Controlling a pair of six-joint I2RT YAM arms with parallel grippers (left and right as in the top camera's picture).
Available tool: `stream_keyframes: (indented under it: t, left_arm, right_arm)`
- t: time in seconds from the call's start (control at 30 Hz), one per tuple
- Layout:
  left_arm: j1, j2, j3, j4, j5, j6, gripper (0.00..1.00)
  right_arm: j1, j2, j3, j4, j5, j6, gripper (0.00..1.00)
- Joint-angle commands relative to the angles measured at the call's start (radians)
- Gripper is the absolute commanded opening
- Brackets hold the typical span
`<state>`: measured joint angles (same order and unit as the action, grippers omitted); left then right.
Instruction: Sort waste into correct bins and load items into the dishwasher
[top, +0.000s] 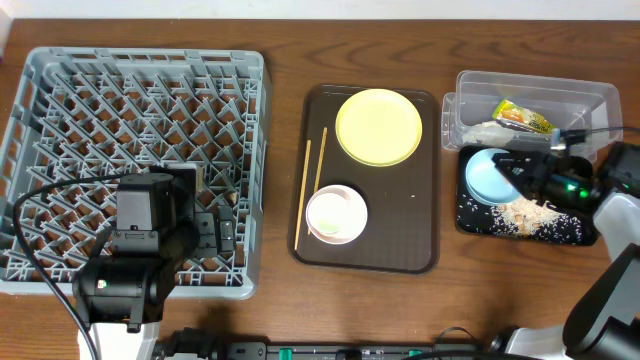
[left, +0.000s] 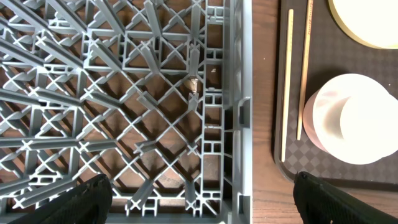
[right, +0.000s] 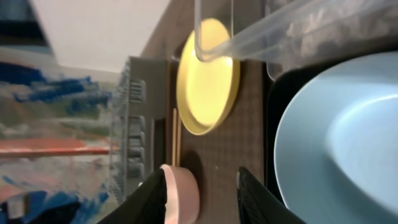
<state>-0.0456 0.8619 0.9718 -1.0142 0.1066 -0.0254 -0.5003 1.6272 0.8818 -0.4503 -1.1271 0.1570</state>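
Fingers (right: 154, 196) of right hand (right: 200, 177) part spread, empty, beside light-blue bowl (right: 336, 143), left hand (left: 202, 182) wide apart over dish rack (left: 124, 93)

Near side, left arm (top: 140, 225) bent low, left fingers (left: 87, 199) spread wide, right arm (top: 612, 215) extended leftward, right fingers (right: 152, 199) partly apart

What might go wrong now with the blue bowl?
The light-blue bowl sits in the black tray among rice scraps, so lifting it may drag rice onto the table. The right fingers are close beside its rim and might knock it against the clear tub.
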Motion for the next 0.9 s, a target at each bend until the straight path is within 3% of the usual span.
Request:
stream_keyframes:
  t: [0.0, 0.2, 0.3, 0.4, 0.5, 0.53, 0.57, 0.67, 0.7, 0.73, 0.77, 0.8, 0.87]
  left_arm:
    - [0.005, 0.0, 0.023, -0.003, 0.013, -0.002, 0.95]
    - [0.005, 0.0, 0.023, -0.003, 0.013, -0.002, 0.95]
    - [0.005, 0.0, 0.023, -0.003, 0.013, -0.002, 0.95]
    - [0.005, 0.0, 0.023, -0.003, 0.013, -0.002, 0.95]
    - [0.005, 0.0, 0.023, -0.003, 0.013, -0.002, 0.95]
    - [0.005, 0.0, 0.023, -0.003, 0.013, -0.002, 0.95]
    - [0.005, 0.0, 0.023, -0.003, 0.013, -0.002, 0.95]
    - [0.005, 0.0, 0.023, -0.003, 0.013, -0.002, 0.95]
    - [0.005, 0.0, 0.023, -0.003, 0.013, -0.002, 0.95]
    - [0.005, 0.0, 0.023, -0.003, 0.013, -0.002, 0.95]
    - [0.005, 0.0, 0.023, -0.003, 0.013, -0.002, 0.95]
    - [0.005, 0.0, 0.023, -0.003, 0.013, -0.002, 0.95]
    - [0.005, 0.0, 0.023, -0.003, 0.013, -0.002, 0.95]
  right_arm:
    - [0.055, -0.047, 0.031, -0.035, 0.104, -0.045, 0.36]
    - [0.173, -0.142, 0.138, -0.265, 0.528, -0.076, 0.4]
    - [0.245, -0.163, 0.185, -0.346, 0.745, -0.076, 0.5]
    - [0.317, -0.165, 0.203, -0.373, 0.858, -0.103, 0.54]
    - [0.365, -0.165, 0.203, -0.375, 0.906, -0.103, 0.65]
    - [0.376, -0.165, 0.203, -0.371, 0.914, -0.103, 0.53]
    - [0.381, -0.165, 0.203, -0.369, 0.919, -0.105, 0.01]
    - [0.381, -0.165, 0.203, -0.364, 0.917, -0.1, 0.01]
    - [0.381, -0.165, 0.203, -0.359, 0.918, -0.093, 0.08]
    - [0.381, -0.165, 0.203, -0.352, 0.917, -0.084, 0.42]
    - [0.381, -0.165, 0.203, -0.348, 0.917, -0.083, 0.47]
    - [0.381, -0.165, 0.203, -0.347, 0.913, -0.085, 0.01]
    - [0.381, -0.165, 0.203, -0.348, 0.914, -0.091, 0.01]
